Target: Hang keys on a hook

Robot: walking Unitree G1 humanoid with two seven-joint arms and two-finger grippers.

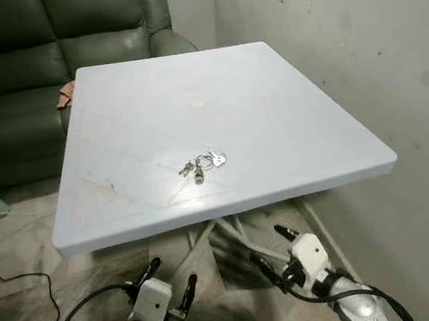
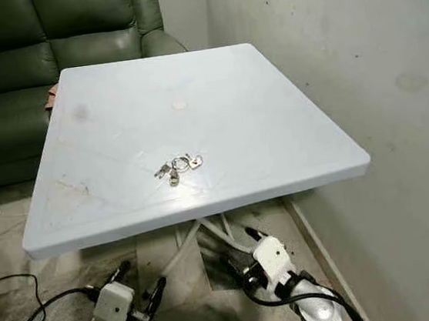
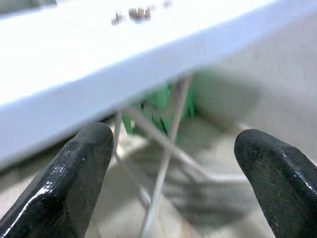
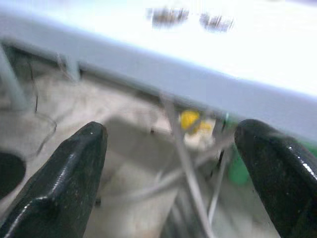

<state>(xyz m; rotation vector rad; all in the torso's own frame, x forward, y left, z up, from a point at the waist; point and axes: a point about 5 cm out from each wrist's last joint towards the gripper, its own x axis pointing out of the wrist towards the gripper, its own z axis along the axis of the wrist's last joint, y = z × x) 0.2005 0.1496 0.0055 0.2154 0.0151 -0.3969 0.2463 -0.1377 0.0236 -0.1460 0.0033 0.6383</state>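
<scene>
On the white table (image 1: 287,121) lie keys (image 1: 202,165), both claws low.

Both wrist views are blurred, so the keys (image 3: 132,14) show only as smeared specks on the table (image 3: 89,64), while in the head views the sofa (image 1: 25,66) is cut off at the upper left and the keys' number is too small to tell.

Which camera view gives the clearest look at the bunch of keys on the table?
The left eye view: the keys lie sharp on the white table, ring visible. The right eye view shows them similarly. Both wrist views show them as blurred specks above the table's edge.
</scene>
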